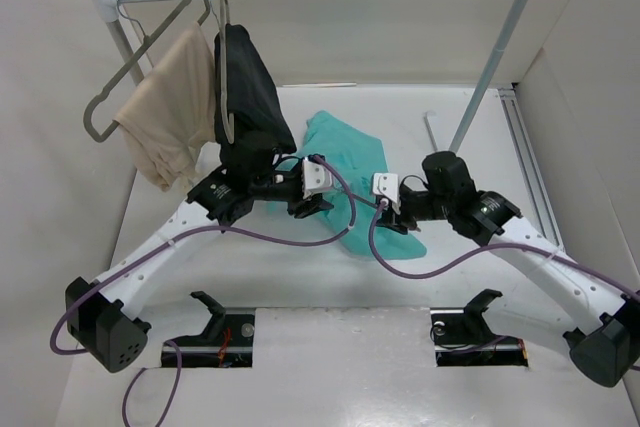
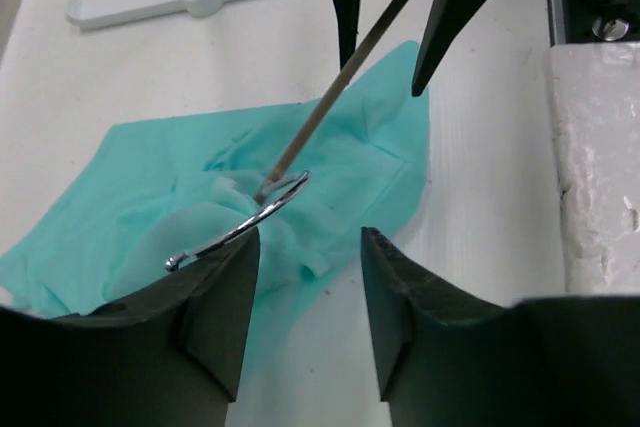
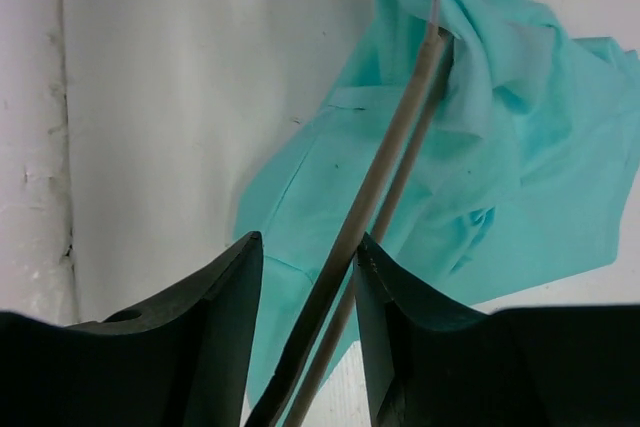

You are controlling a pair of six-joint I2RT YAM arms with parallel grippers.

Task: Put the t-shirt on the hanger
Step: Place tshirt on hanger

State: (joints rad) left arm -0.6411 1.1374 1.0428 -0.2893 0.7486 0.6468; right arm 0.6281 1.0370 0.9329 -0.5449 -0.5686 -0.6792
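Overhead first: the t-shirt (image 1: 345, 147) lies crumpled on the tabletop (image 1: 300, 277), right between your two arms. The left tool (image 1: 310, 205) is at its left edge and the right tool (image 1: 395, 215) at its right edge, the two facing each other across the cloth. You can make out the hanger between them from up here.

Left wrist next: the hanger (image 2: 320, 112) shows as a thin bar slanting down from the right tool (image 2: 380, 72) at the top of the view. It ends in the silver hook (image 2: 250, 222), which hangs above the bunched middle of the t-shirt (image 2: 360, 157). The left tool (image 2: 305, 242) stands parted and grasps nothing. The hook lies just beside its left finger, outside the gap.

Right wrist last: two bars of the hanger (image 3: 385, 167) run up between the fingers of the right tool (image 3: 310, 247), which looks clenched on them and carries them. They run away over the t-shirt (image 3: 540, 147) toward the hook end.

So the long axis runs tool to tool, hook toward your left arm. Your left tool is nearer the hook, so judge any pull on the cloth along that bar.
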